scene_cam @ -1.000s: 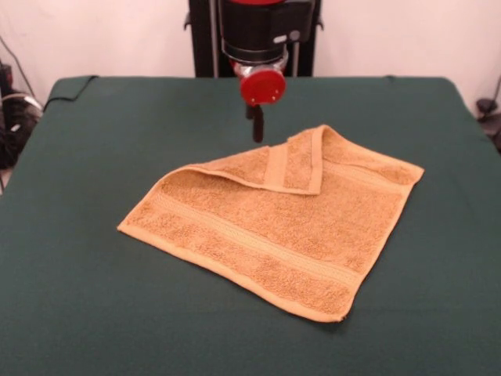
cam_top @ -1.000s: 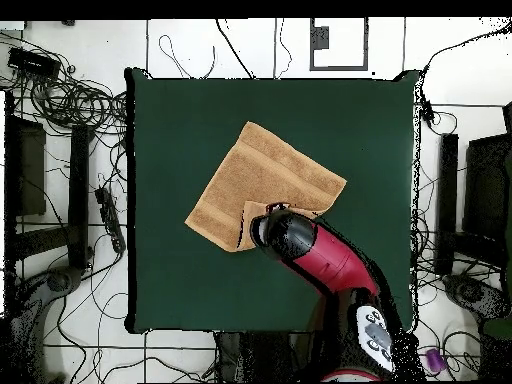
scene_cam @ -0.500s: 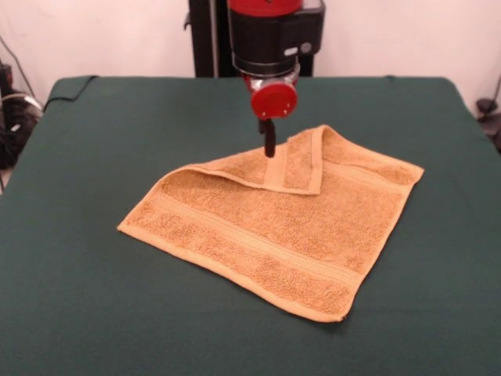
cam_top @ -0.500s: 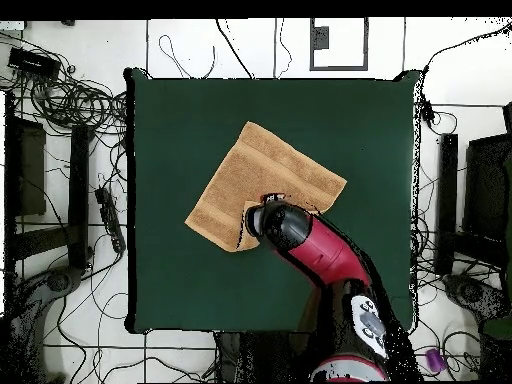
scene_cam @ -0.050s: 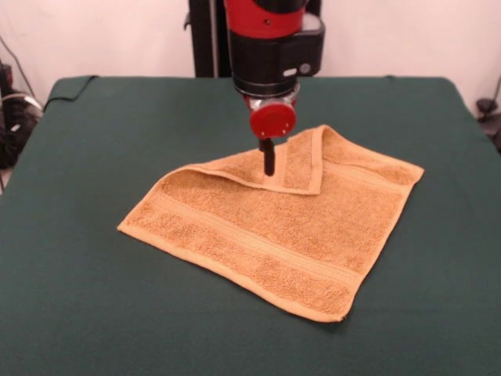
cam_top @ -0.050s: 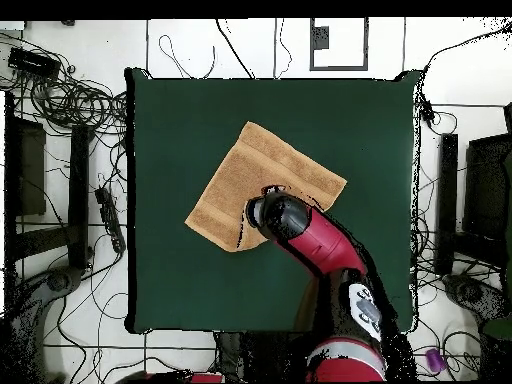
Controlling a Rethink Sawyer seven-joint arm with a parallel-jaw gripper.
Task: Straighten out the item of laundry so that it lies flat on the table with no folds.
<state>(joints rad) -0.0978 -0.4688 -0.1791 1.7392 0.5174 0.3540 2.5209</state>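
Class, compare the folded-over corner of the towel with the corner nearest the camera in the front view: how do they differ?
The folded-over corner is doubled back onto the towel as a triangular flap, while the near corner lies spread in a single layer on the table. The gripper is right over the flap; nothing is near the near corner. Both show the same orange-tan terry with paler bands.

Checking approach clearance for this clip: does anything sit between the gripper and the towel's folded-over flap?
Nothing visible does. The gripper hangs directly over the folded flap of the towel, its tip at the flap, and the table around them shows only green cloth.
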